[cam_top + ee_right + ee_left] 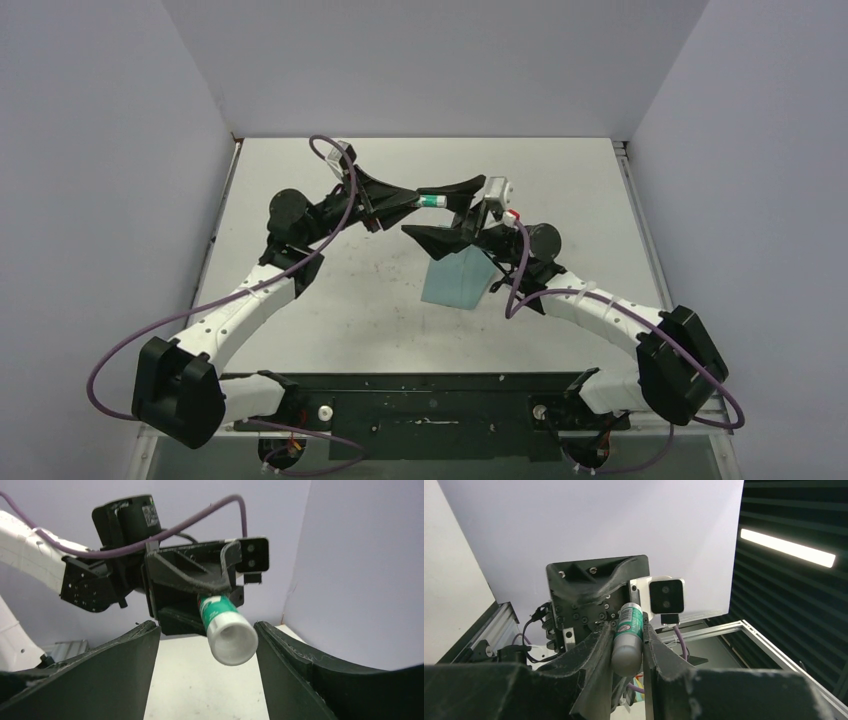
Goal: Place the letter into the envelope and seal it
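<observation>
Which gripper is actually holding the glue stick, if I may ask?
The left gripper: its jaws pinch the glue stick, while the right gripper's jaws stand open on either side of it.

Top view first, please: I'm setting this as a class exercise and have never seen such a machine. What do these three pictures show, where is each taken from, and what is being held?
The machine is two robot arms bolted side by side at the near edge of a table. The top view looks down from above and behind them, with the left arm on the left. The other two pictures come from a small camera on each wrist, so each shows its own two fingers up close and the other arm facing it.

A teal envelope lies on the table, partly under the right arm. Both hands are up in the air, tip to tip. The left hand is shut on a white-and-green glue stick. The right hand is open, with a finger on either side of the stick's white end, not touching it.
</observation>
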### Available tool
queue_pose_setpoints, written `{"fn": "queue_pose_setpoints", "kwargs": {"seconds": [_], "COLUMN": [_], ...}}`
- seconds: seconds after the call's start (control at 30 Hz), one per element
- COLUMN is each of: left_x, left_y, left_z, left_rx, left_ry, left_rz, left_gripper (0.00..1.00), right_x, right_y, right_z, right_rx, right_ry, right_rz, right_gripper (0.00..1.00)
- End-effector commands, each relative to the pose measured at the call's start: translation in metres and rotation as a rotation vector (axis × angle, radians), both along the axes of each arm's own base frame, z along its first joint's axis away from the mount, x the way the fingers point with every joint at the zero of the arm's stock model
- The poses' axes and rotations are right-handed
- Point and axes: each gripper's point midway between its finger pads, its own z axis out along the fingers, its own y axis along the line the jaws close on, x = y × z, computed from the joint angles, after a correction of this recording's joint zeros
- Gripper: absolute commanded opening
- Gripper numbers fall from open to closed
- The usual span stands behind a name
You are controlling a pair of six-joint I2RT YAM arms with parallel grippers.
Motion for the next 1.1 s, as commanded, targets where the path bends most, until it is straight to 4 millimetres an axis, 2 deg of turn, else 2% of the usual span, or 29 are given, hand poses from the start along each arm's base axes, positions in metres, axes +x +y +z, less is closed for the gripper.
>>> {"fn": "queue_pose_setpoints", "kwargs": {"seconds": [0.0,0.13,0.23,0.37,0.47,0.57,0.7,0.87,0.93,1.07], "left_x": [-0.009,-0.011,-0.012,-0.013,-0.015,-0.015,-0.016,-0.015,-0.014,-0.014], "left_y": [0.006,0.006,0.006,0.007,0.007,0.006,0.006,0.006,0.006,0.006], "left_z": [0.022,0.019,0.018,0.019,0.02,0.015,0.014,0.014,0.012,0.014], "left_rx": [-0.073,-0.065,-0.061,-0.056,-0.052,-0.03,-0.015,-0.006,0.001,-0.007], "left_ry": [-0.052,-0.046,-0.047,-0.054,-0.063,-0.058,-0.062,-0.066,-0.062,-0.067], "left_rz": [0.008,0.002,-0.002,0.001,-0.003,-0.002,0.004,0.011,0.016,0.017], "left_gripper": [0.0,0.0,0.0,0.0,0.0,0.0,0.0,0.0,0.0,0.0], "right_x": [-0.014,-0.017,-0.017,-0.015,-0.014,-0.013,-0.013,-0.02,-0.022,-0.021], "right_y": [-0.021,-0.024,-0.019,-0.014,-0.013,-0.014,-0.012,-0.01,-0.01,-0.006], "right_z": [0.054,0.057,0.055,0.049,0.049,0.052,0.053,0.056,0.057,0.053], "right_rx": [0.178,0.183,0.151,0.115,0.107,0.112,0.1,0.107,0.111,0.089], "right_ry": [-0.149,-0.146,-0.141,-0.132,-0.132,-0.134,-0.132,-0.157,-0.156,-0.147], "right_rz": [-0.04,-0.04,-0.017,-0.007,-0.011,-0.021,-0.015,0.027,0.04,0.047], "right_gripper": [0.68,0.63,0.59,0.44,0.37,0.34,0.37,0.36,0.33,0.18]}}
